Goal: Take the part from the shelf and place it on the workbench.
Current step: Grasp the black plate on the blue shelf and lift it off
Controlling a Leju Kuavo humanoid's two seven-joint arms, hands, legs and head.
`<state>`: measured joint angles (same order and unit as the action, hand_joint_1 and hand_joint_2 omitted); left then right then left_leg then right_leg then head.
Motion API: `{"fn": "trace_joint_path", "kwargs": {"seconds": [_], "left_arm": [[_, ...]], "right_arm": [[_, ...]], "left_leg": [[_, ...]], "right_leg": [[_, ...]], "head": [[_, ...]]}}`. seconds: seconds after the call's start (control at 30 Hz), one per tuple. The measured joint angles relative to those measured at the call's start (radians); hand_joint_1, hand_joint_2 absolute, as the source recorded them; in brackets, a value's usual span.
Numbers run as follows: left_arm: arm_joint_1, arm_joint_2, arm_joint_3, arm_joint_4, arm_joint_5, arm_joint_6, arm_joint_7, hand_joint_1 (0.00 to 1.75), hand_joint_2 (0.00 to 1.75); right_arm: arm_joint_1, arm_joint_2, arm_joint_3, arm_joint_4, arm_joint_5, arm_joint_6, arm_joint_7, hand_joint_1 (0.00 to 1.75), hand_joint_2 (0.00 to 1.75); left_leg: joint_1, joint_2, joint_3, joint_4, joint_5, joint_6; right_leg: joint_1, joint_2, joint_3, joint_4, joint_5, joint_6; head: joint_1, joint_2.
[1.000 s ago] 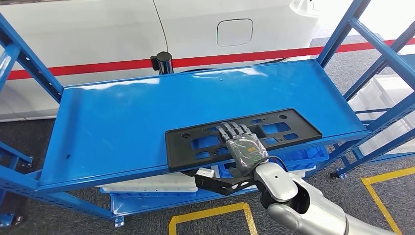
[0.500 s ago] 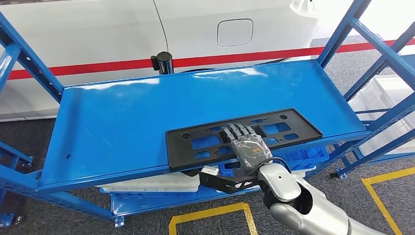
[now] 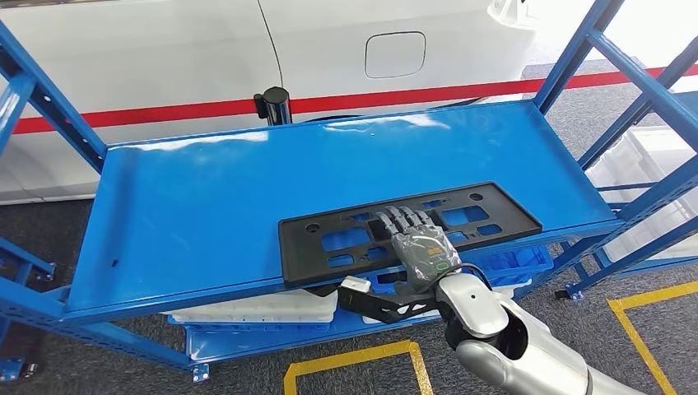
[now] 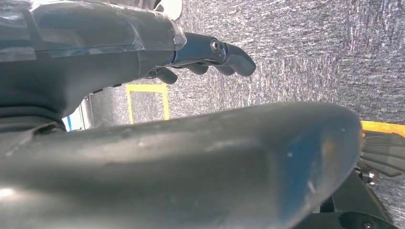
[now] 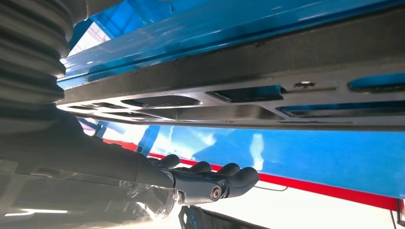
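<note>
Blue metal makes up the big shelf (image 3: 206, 206), and behind it is a white car (image 3: 247, 41) with a red barrier belt in front of it. Grey carpet with yellow tape lines (image 3: 354, 362) covers the floor. On the lower level sit white and blue trays (image 3: 255, 309).

The part (image 3: 329, 234) is a flat black frame with holes in it. It lies on the top shelf, close to the front edge. Its long side runs left to right along the shelf, with the right end a bit farther back. Its front edge sticks out a little over the shelf lip.

The right hand (image 3: 416, 239) reaches up from below on a silver arm. It hovers just above the middle of the part, palm down, fingers (image 3: 403, 218) straight and close together, pointing toward the back. It does not touch the part and is not wrapped around anything.

The left hand (image 4: 205, 55) hangs over the carpet. Its fingers are curled a little and it holds nothing.
</note>
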<state>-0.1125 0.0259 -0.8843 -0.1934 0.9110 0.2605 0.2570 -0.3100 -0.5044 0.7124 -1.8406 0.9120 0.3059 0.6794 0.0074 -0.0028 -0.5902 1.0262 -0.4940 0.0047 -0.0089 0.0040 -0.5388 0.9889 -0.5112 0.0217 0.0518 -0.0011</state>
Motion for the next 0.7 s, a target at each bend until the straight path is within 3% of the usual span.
{"fn": "trace_joint_path", "kwargs": {"seconds": [0.7], "left_arm": [[0.0, -0.001, 0.0, 0.0, 0.0, 0.0, 0.0, 0.0, 0.0]], "right_arm": [[0.017, 0.001, -0.016, 0.0, 0.007, 0.026, 0.0, 0.0, 1.75]], "left_leg": [[0.0, 0.001, 0.0, 0.0, 0.0, 0.0]], "right_leg": [[0.0, 0.0, 0.0, 0.0, 0.0, 0.0]], "head": [[0.0, 0.0]]}}
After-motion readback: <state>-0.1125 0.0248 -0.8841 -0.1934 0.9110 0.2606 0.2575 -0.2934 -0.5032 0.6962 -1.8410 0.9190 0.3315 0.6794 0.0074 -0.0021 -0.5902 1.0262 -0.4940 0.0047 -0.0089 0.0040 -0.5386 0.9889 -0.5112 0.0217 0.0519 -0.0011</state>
